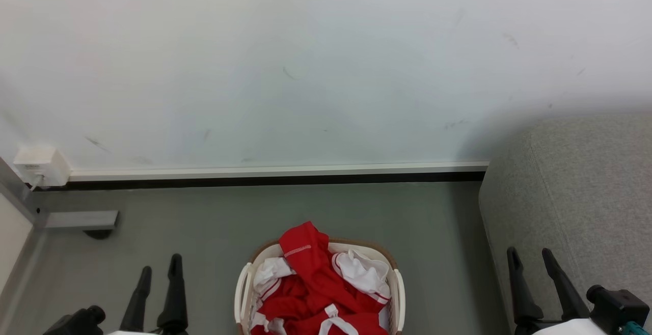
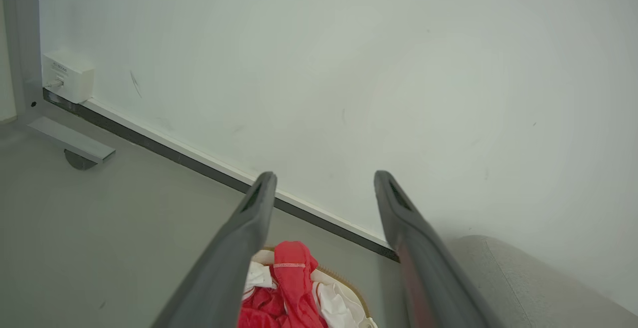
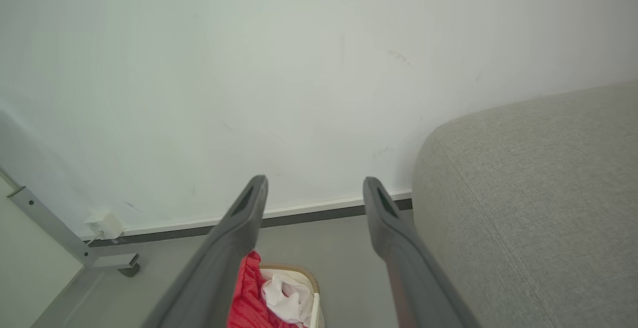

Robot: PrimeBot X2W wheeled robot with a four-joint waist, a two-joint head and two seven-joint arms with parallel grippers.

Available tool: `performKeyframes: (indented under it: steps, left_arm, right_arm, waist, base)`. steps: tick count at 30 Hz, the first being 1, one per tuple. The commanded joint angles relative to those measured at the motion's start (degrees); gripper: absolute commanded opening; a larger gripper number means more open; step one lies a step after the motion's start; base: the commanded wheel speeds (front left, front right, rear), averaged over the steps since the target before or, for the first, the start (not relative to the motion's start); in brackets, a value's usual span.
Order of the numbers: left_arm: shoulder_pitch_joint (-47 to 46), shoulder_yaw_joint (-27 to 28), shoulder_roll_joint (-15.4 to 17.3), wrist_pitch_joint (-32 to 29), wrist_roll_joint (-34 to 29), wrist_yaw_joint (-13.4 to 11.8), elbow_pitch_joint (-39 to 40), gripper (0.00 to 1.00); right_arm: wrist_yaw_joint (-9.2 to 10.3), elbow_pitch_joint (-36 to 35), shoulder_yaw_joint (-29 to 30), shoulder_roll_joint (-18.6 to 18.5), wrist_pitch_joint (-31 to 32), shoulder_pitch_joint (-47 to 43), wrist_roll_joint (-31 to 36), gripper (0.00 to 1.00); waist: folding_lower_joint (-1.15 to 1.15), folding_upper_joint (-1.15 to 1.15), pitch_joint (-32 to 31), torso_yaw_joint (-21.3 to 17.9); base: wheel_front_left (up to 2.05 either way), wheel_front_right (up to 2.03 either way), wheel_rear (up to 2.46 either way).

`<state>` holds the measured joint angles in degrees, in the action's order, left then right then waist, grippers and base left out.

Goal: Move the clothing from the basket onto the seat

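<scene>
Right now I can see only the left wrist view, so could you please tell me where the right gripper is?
Observer: In the head view the right gripper is at the lower right, open and empty, its fingers showing against the side of the seat.
Operator: Thank you. Does the basket touch the seat?
Observer: No; a strip of bare floor lies between the basket and the seat.
Operator: And what lies on the near end of the clothing?
Observer: A white strap loops over the red clothing there.
</scene>
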<state>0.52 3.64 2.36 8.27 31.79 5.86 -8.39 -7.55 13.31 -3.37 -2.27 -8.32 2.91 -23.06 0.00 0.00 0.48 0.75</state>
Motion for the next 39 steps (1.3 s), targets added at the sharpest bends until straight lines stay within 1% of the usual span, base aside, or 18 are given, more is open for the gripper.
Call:
performKeyframes:
  steps: [1, 20, 29, 39]
  left_arm:
    - [0.21, 0.30, 0.52, 0.65, -1.68, 0.23, 0.43, 1.00]
    - [1.26, 1.00, 0.61, 3.13, -12.94, 0.89, -0.22, 1.00]
    - [1.93, 1.34, 0.65, 4.29, -16.85, 1.03, -0.23, 1.00]
    - [2.50, 1.88, 0.68, 5.50, -21.05, 0.99, -0.07, 1.00]
  right_arm:
    - [0.07, -0.15, -0.19, -0.63, -0.55, 0.50, 1.45, 1.00]
    - [0.08, 0.76, -0.28, -0.72, -3.09, -0.23, 9.41, 1.00]
    - [0.09, 1.25, 0.29, -0.74, -4.21, -0.91, 11.68, 1.00]
    - [0.11, 1.93, 0.73, -0.77, -5.43, -1.44, 11.99, 1.00]
  waist:
    - [0.00, 0.00, 0.00, 0.04]
    - [0.00, 0.00, 0.01, 0.32]
    - [0.00, 0.00, 0.03, 0.33]
    - [0.00, 0.00, 0.29, 0.32]
  base:
    - [0.00, 0.00, 0.00]
    - [0.00, 0.00, 0.00]
    - [0.00, 0.00, 0.00]
    - [0.00, 0.00, 0.00]
